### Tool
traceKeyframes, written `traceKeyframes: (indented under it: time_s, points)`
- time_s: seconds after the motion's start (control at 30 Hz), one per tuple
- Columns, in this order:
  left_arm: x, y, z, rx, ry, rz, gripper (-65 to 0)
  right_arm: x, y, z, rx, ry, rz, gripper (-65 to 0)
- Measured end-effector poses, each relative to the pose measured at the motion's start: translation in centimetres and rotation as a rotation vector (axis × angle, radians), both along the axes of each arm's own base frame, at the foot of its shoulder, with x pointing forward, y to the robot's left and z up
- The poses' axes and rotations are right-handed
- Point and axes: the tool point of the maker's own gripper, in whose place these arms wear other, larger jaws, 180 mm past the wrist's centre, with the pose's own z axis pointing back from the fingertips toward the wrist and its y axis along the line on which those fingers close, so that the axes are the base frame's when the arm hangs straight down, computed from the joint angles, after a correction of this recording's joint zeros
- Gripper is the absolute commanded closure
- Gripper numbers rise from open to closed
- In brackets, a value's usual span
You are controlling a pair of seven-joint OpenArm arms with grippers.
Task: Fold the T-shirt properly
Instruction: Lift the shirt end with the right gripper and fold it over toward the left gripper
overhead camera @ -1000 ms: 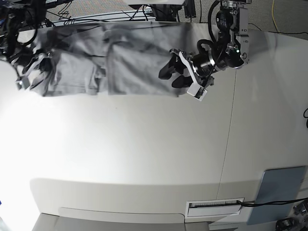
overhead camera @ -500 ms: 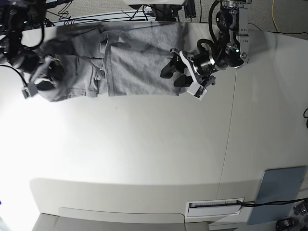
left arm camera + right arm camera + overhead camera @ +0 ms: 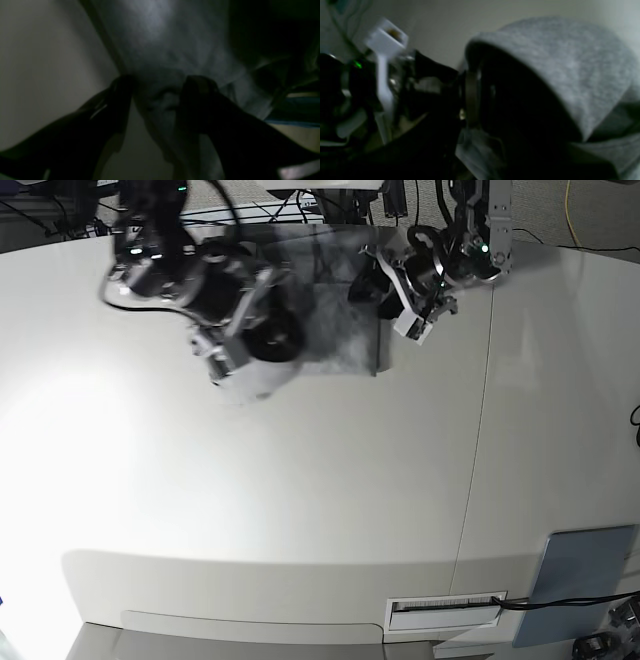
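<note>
- We see the surface (image 3: 300,480), broad and pale, with the T-shirt (image 3: 340,330) bunched at its far edge.
- We judge a fold is in hand: our right hand (image 3: 250,345), nearly closed, has grey cloth draped over it.
- Our left hand (image 3: 385,285), fingers half open, holds nothing at the shirt's edge.
- Next, we would lay the carried cloth flat.
</note>
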Motion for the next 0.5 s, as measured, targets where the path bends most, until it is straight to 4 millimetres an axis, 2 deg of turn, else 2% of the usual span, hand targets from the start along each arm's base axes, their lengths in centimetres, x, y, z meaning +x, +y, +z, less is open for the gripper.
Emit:
traceKeyframes:
  time_s: [0.3, 0.4, 0.5]
  points:
    - [-0.6, 0.1, -0.2, 0.005, 0.001, 0.001, -33.3, -1.6, 7.8, 0.7, 0.062, -0.029, 0.092, 0.0]
    - [-0.6, 0.1, -0.3, 0.004, 0.002, 0.002, -33.3, -2.3, 9.3, -0.8, 0.051, 0.013, 0.125, 0.0]
    - [-0.6, 0.1, -0.2, 0.001, 0.001, 0.004, -33.3, -2.5, 9.7, -1.7, 0.047, 0.032, 0.138, 0.0]
